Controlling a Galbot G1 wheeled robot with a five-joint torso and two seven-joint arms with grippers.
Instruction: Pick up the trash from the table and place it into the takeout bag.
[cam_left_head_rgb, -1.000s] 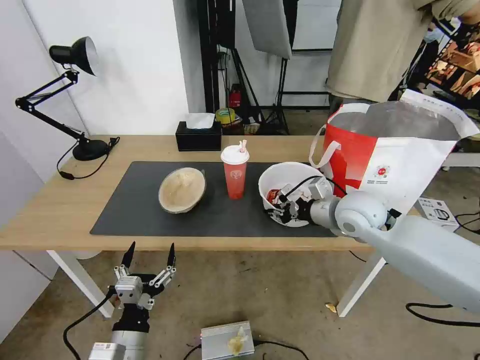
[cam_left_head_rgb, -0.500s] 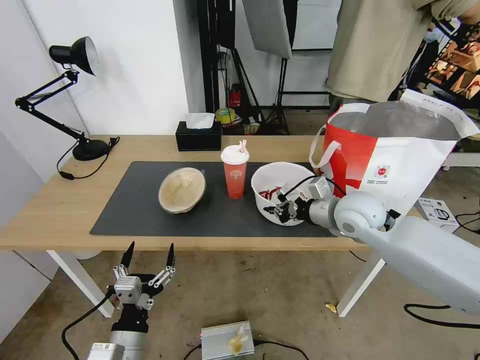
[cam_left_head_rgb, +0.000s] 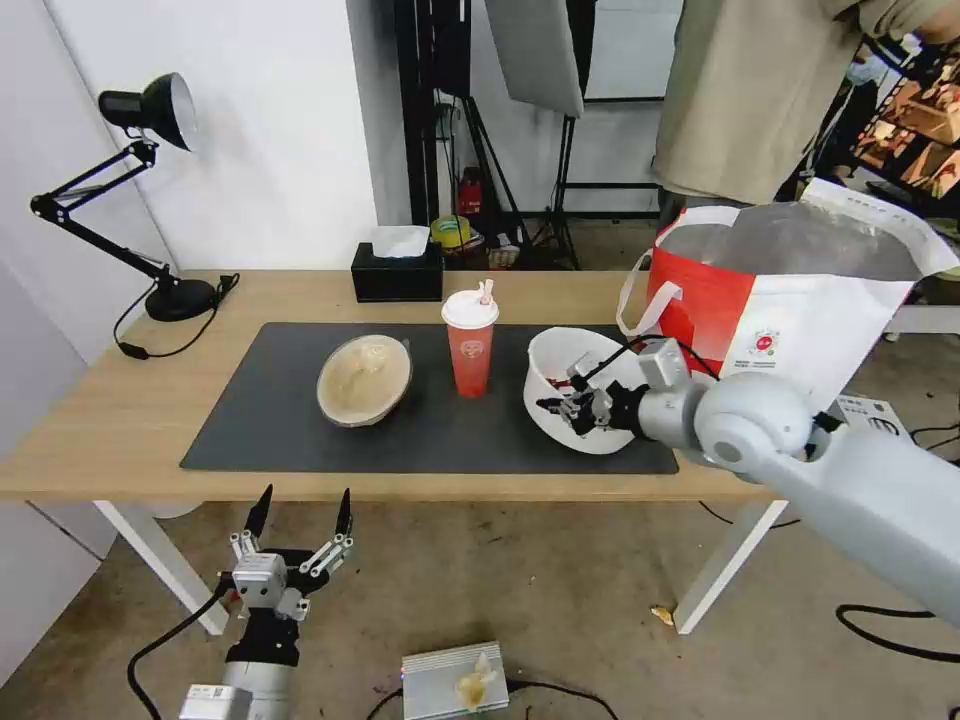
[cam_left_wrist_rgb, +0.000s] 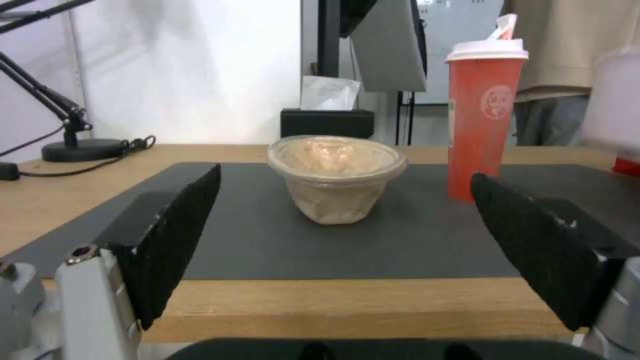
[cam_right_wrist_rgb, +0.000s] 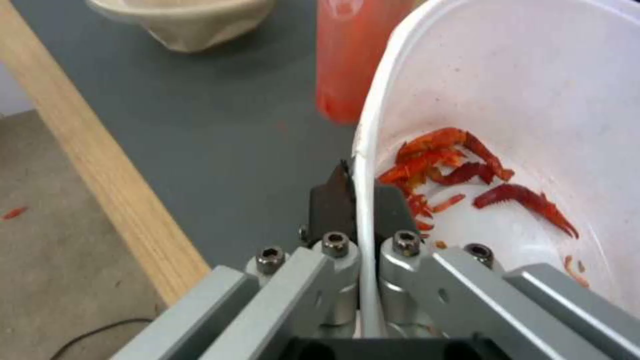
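Note:
The white bowl (cam_left_head_rgb: 590, 365) with red scraps (cam_right_wrist_rgb: 460, 170) is held up at a tilt at the right of the dark mat (cam_left_head_rgb: 280, 430), just in front of the takeout bag (cam_left_head_rgb: 800, 320). My right gripper (cam_left_head_rgb: 560, 407) is shut on its near rim (cam_right_wrist_rgb: 360, 190), one finger inside and one outside. The red cup (cam_left_head_rgb: 470, 345) stands upright at mid-mat, and the tan paper bowl (cam_left_head_rgb: 364, 379) sits to its left. My left gripper (cam_left_head_rgb: 303, 500) hangs open below the table's (cam_left_head_rgb: 120, 420) front edge, its fingers (cam_left_wrist_rgb: 180, 230) framing the tan bowl (cam_left_wrist_rgb: 337, 177) and cup (cam_left_wrist_rgb: 483, 115).
A black tissue box (cam_left_head_rgb: 397, 272) sits at the table's back edge and a black desk lamp (cam_left_head_rgb: 150, 200) at the back left. A person stands behind the bag. A small metal box (cam_left_head_rgb: 455, 680) lies on the floor below.
The white bowl has tipped up more steeply and shifted right toward the bag, carried by my right gripper. The left arm has stayed put.

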